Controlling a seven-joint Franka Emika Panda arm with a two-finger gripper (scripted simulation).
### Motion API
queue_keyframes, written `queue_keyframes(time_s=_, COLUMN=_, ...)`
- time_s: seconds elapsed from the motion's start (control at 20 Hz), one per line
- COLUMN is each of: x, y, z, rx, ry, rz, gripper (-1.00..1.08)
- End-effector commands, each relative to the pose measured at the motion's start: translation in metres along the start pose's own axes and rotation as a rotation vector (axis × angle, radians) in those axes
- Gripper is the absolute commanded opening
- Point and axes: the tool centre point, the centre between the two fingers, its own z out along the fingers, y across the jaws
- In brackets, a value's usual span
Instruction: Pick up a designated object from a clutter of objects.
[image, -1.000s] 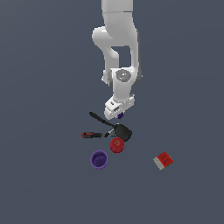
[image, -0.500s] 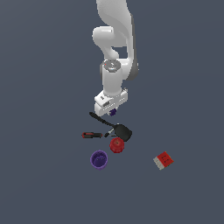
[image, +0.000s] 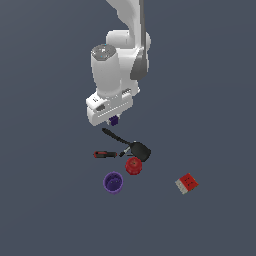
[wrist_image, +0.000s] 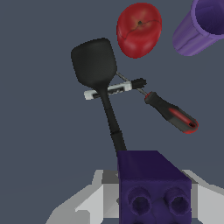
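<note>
In the exterior view the gripper (image: 114, 119) hangs above the end of the black spatula's (image: 131, 145) long handle, and the tiny purple block (image: 114, 120) shows just under the white hand, clear of the floor and apart from the clutter. The red-and-black-handled tool (image: 106, 154) lies just beside the spatula, the red apple (image: 133, 165) just below the spatula's head in this view, the purple cup (image: 113, 182) near the red apple, and the red-white box (image: 187, 183) well apart from the pan toward the exterior view's right. The grip itself is too small to judge here. In the wrist view the block (wrist_image: 154, 186) fills the near foreground, its studded face toward the camera, seated between the pale finger bodies, so the fingers look clamped on it, though the contact faces are hidden. Beyond it lie the spatula (wrist_image: 94, 65), the tool (wrist_image: 171, 113) crossing near the spatula's neck, the red apple (wrist_image: 139, 29) and the purple cup (wrist_image: 200, 25). The likely risk is slippage: a small smooth block held on little contact could twist or drop during a quick lift, landing on the spatula handle beneath and bouncing among the other items.
</note>
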Motion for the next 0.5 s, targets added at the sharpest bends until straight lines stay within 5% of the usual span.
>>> queue_keyframes(time_s=0.0, x=-0.007, y=0.018, z=-0.021, rx=0.001, ry=0.000, rz=-0.001, gripper=-1.00)
queue_keyframes(time_s=0.45, x=-0.028, y=0.085, z=-0.099, rx=-0.001, ry=-0.001, rz=0.000, gripper=-1.00)
